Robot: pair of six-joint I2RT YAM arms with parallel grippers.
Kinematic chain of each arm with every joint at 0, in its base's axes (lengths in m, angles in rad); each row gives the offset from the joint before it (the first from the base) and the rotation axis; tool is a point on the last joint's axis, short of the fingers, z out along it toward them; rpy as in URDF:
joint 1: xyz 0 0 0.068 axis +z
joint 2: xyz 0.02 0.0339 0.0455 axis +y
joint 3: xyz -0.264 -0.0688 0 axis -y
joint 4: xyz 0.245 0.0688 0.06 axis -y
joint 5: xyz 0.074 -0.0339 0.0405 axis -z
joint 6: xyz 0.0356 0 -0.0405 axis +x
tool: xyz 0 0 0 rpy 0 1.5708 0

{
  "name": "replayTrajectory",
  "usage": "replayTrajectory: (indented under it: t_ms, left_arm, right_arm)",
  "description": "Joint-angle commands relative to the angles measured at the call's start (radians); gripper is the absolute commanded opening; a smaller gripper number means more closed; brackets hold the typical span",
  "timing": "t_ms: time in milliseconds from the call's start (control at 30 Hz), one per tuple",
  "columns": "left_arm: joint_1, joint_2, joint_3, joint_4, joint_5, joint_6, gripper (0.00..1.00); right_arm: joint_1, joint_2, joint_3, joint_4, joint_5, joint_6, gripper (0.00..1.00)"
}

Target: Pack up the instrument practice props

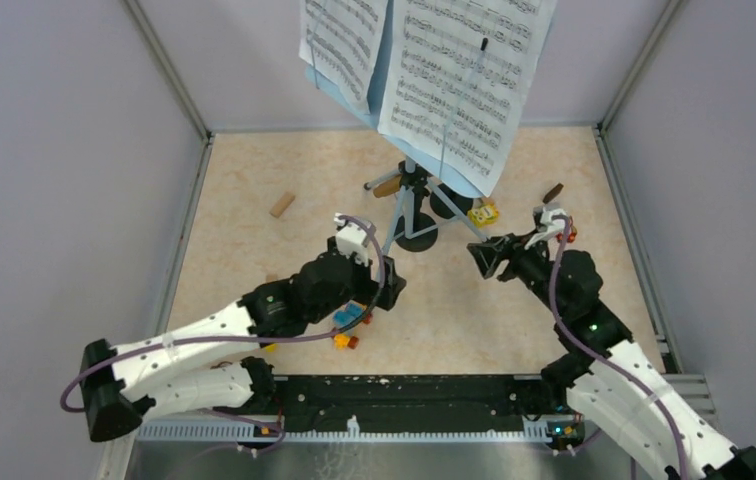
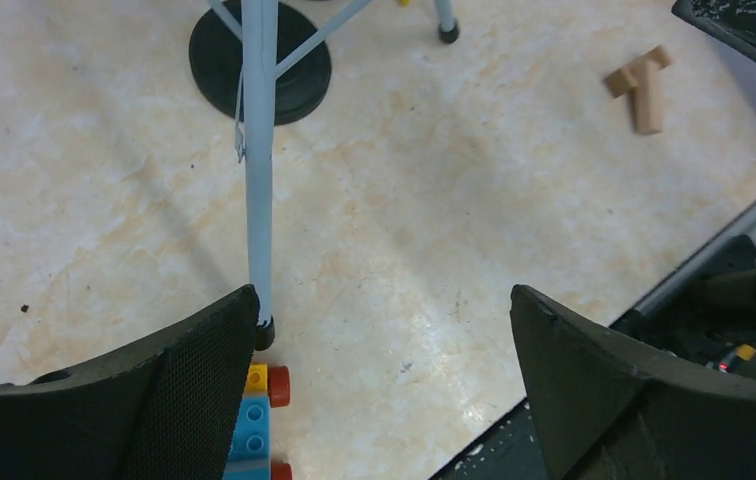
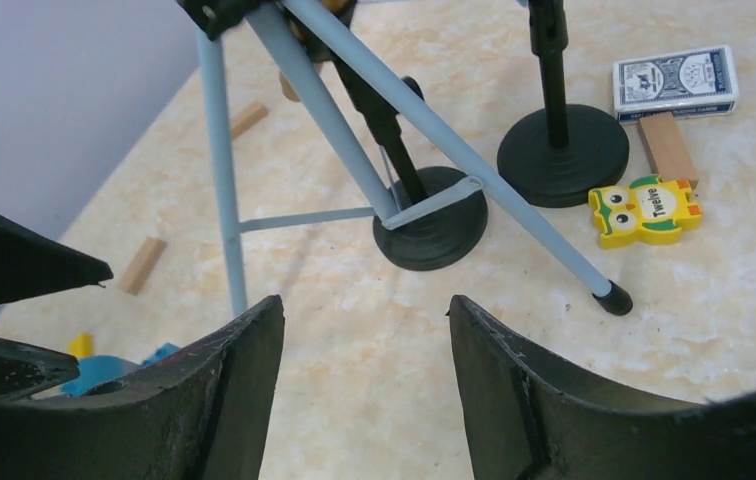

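Pale-blue music rack (image 3: pixel 321 100) w/ sheet-music pages (image 1: pixel 464 80) is seen standing on tripod legs toward the table (image 1: pixel 254 200) back-centre, w/ two black mic holders (image 3: pixel 559 155) set among its legs. Left gripper (image 2: pixel 384 305) fingers are spread wide, nothing held, a tripod foot (image 2: pixel 265 335) just beside one. Right gripper (image 3: pixel 366 310) fingers are partly parted, empty, faced toward the legs.

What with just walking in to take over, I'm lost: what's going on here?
A music stand with sheet music on it is upright, not yet packed. Both grippers are open and empty. The left gripper sits by one stand leg, beside a toy car. The right gripper points at the legs and two mic holders.
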Motion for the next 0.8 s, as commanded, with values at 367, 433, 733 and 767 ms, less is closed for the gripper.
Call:
replayTrajectory:
  t_ms: [367,433,733,767]
  left_arm:
    - [-0.003,-0.12,0.512,-0.152,0.159,0.244,0.85]
    - [-0.002,-0.073,0.607,-0.163,0.188,0.252,0.83]
    - [-0.004,0.052,0.804,-0.134,0.257,0.293,0.82]
    - [-0.004,0.055,0.797,-0.12,0.263,0.29,0.82]
  right_arm:
    - [0.008,0.05,0.816,-0.722,-0.109,0.046,0.58]
    - [0.007,0.1,0.957,-0.789,-0.097,0.048,0.57]
    - [0.007,0.302,1.41,-0.852,-0.131,0.154,0.52]
    - [0.007,0.32,1.442,-0.83,-0.132,0.176,0.52]
